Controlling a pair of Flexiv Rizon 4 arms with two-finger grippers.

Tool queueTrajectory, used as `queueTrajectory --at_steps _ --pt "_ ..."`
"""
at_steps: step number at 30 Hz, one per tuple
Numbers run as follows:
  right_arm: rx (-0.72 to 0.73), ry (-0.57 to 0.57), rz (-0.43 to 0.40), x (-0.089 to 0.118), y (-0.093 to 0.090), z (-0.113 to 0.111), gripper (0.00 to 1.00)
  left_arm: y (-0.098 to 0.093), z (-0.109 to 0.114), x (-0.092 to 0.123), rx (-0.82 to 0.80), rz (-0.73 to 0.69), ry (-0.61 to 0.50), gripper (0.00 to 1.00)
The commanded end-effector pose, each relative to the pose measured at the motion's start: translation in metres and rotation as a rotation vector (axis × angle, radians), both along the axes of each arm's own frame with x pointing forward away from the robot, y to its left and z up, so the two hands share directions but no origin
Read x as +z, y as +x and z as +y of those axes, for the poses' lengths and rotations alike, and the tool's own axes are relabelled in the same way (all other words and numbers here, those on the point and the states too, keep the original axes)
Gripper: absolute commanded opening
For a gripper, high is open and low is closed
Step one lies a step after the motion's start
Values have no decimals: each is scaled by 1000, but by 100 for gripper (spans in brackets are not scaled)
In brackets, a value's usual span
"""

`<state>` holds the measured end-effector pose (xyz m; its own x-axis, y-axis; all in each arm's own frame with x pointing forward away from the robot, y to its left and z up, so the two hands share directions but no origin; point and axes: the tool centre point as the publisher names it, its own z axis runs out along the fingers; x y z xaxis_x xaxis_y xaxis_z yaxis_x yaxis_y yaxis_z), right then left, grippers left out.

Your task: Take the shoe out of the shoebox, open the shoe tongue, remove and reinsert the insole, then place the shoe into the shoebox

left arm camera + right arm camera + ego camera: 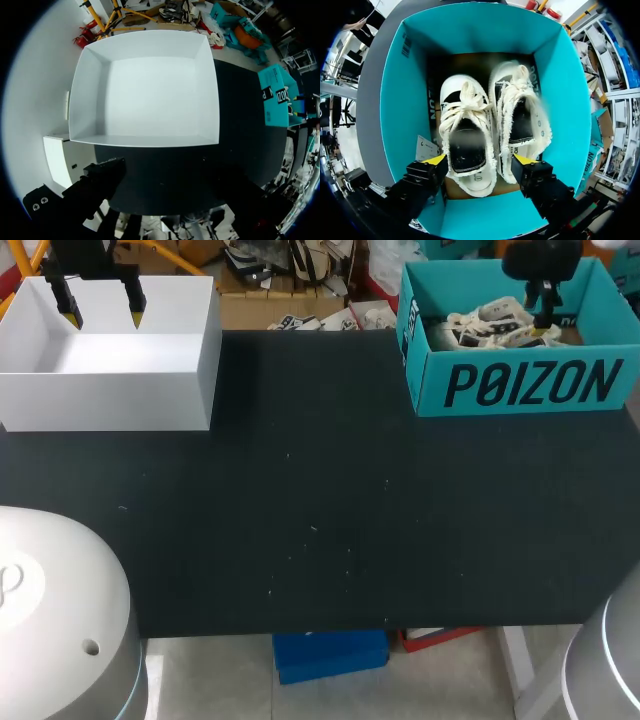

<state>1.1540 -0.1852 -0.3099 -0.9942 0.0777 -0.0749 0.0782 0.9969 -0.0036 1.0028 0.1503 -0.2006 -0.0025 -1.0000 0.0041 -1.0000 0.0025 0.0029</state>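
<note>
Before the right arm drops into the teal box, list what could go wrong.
1. The right gripper hangs open over one shoe, and the second shoe lies pressed against it. A finger may land on that one or drag both up.
2. The laces are tied in a loose bow that could snag on the gripper.
3. The shoebox walls stand close around the pair, so a bump there might shift the box.
</note>
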Motion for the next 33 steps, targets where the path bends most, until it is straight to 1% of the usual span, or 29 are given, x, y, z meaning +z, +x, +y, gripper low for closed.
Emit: queueTrajectory --at_steps 1,2,3,4,5,6,7,8,9,10,11,14,19,24,33 --pt "-4 1 -13 0 -10 0 45 0 0 1 2 2 3 100" --pt "-5 1 -13 0 -10 0 38 0 0 1 2 2 3 100" --pt "-6 1 -13 0 -10 0 24 0 0 1 2 2 3 100" --pt "-7 0 -13 1 -10 0 26 0 0 1 2 2 3 100" --pt "-7 0 -15 1 -10 -1 31 0 0 1 2 2 3 100" --pt "-7 -1 -15 2 -10 -1 31 0 0 1 2 2 3 100" --pt "-7 -1 -16 2 -10 -1 29 0 0 1 2 2 3 100" --pt "-7 -2 -17 2 -10 -1 23 0 0 1 2 2 3 100" --pt "-7 -2 -17 2 -10 -1 19 0 0 1 2 2 3 100" --pt "-7 -3 -17 2 -10 -1 20 0 0 1 2 2 3 100" --pt "-6 -3 -17 2 -10 -1 26 0 0 1 2 2 3 100" --pt "-4 -4 -16 2 -9 -1 30 0 0 1 2 2 3 100" --pt "0 -3 -15 1 -5 0 31 0 0 1 2 2 3 100" --pt "7 -3 -14 -2 -1 1 29 0 0 1 2 2 3 100" --pt "17 9 -5 -14 5 7 31 0 0 1 2 2 3 100"
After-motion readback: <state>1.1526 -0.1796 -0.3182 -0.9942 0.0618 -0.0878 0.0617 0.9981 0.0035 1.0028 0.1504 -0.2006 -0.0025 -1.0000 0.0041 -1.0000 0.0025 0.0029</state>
